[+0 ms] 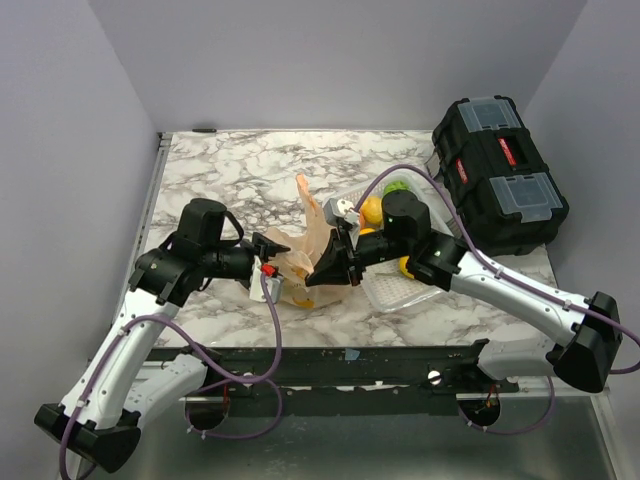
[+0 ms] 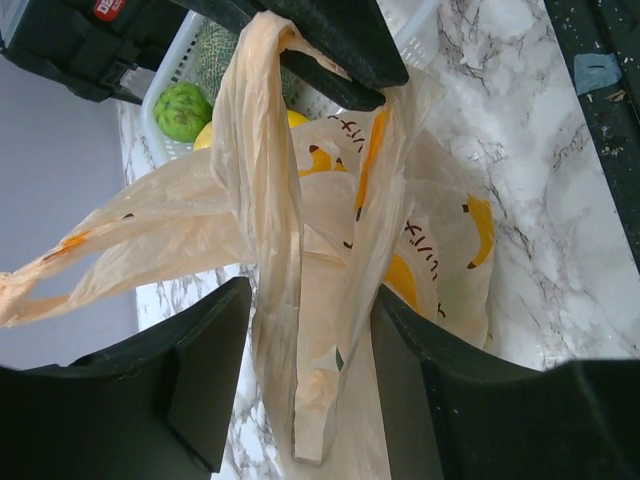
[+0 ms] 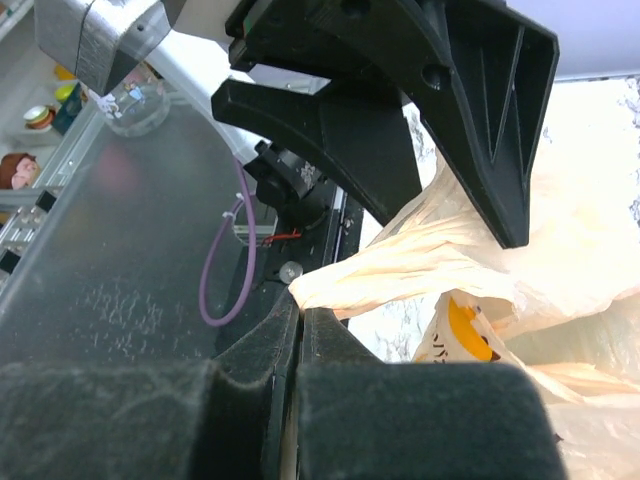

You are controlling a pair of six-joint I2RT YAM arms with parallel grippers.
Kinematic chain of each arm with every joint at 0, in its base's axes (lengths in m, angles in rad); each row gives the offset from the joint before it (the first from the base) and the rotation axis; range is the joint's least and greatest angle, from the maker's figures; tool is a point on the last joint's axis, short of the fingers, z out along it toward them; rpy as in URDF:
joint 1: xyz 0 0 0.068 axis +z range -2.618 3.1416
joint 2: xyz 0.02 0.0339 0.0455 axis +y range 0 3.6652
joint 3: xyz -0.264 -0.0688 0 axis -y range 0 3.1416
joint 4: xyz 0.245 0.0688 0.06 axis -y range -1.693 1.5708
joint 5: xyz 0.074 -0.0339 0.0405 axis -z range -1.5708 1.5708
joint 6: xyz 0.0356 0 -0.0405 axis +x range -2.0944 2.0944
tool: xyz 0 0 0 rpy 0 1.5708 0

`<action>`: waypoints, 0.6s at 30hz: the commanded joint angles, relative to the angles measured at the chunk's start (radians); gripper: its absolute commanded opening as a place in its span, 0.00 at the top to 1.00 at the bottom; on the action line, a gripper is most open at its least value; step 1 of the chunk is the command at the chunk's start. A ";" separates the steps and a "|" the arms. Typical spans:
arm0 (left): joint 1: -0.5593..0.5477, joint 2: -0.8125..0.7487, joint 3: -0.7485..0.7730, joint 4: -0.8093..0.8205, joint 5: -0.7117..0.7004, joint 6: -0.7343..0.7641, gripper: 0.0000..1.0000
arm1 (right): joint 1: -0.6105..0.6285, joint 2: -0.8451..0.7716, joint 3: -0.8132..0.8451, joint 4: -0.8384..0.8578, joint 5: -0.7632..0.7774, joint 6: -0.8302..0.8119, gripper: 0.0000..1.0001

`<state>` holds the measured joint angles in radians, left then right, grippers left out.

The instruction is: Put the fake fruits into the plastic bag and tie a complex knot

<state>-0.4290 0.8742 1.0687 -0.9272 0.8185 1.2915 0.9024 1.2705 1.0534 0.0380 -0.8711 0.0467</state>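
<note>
We find the right end effector (image 3: 298, 318) clenched on a handle (image 3: 400, 265) of the plastic bag (image 3: 585, 230), and advise the released left end effector (image 2: 310, 297) to pinch the strips (image 2: 275, 300) squarely.

**Peach plastic on grey-veined marble**

Translucent pale peach across the plastic bag (image 2: 300, 300), printed with yellow-orange patches and dark lettering. White with grey veining over the table (image 1: 240, 170). Black on the toolbox (image 1: 500, 170), with red labels and clear lids. White lattice for the basket (image 1: 395, 292), around a green fruit (image 2: 183, 110) and a yellow fruit (image 1: 372, 210). Purple along the cables (image 1: 270, 340).
</note>
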 commanded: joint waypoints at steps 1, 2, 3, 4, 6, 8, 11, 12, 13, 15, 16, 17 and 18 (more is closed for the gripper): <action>-0.008 0.022 0.045 -0.103 0.011 0.117 0.47 | 0.005 -0.012 0.048 -0.150 -0.030 -0.103 0.99; -0.011 0.026 0.048 -0.114 0.010 0.128 0.47 | 0.004 -0.016 0.052 -0.166 -0.035 -0.110 0.99; -0.018 0.030 0.047 -0.117 0.008 0.137 0.45 | 0.004 -0.016 0.058 -0.177 -0.041 -0.117 0.99; -0.026 0.031 0.044 -0.116 0.002 0.139 0.44 | 0.004 -0.016 0.063 -0.189 -0.046 -0.123 0.99; -0.047 0.036 0.034 -0.092 -0.019 0.143 0.43 | 0.005 -0.010 0.075 -0.205 -0.059 -0.139 0.99; -0.069 0.047 0.024 -0.068 -0.034 0.150 0.48 | 0.004 0.001 0.086 -0.221 -0.070 -0.157 0.99; -0.092 0.078 0.034 -0.071 -0.034 0.145 0.69 | 0.004 0.015 0.103 -0.249 -0.076 -0.181 0.99; -0.094 0.087 0.039 -0.075 -0.032 0.131 0.79 | 0.005 0.015 0.104 -0.252 -0.073 -0.183 0.99; -0.094 0.092 0.040 -0.073 -0.028 0.112 0.86 | 0.005 0.011 0.103 -0.253 -0.065 -0.183 0.99; -0.093 0.087 0.029 -0.054 -0.034 0.047 0.98 | 0.005 -0.001 0.097 -0.254 -0.030 -0.181 0.99; -0.089 0.073 0.015 -0.023 -0.037 0.006 1.00 | 0.005 -0.014 0.091 -0.254 0.000 -0.176 0.96; -0.079 0.057 -0.009 0.010 -0.032 -0.044 1.00 | 0.003 -0.025 0.084 -0.254 0.052 -0.171 0.91; -0.065 0.034 -0.031 0.033 -0.025 -0.078 1.00 | 0.000 -0.042 0.076 -0.253 0.105 -0.166 0.84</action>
<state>-0.5194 0.9661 1.0897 -0.9787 0.7826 1.3582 0.9024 1.2736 1.1278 -0.1848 -0.8921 -0.1123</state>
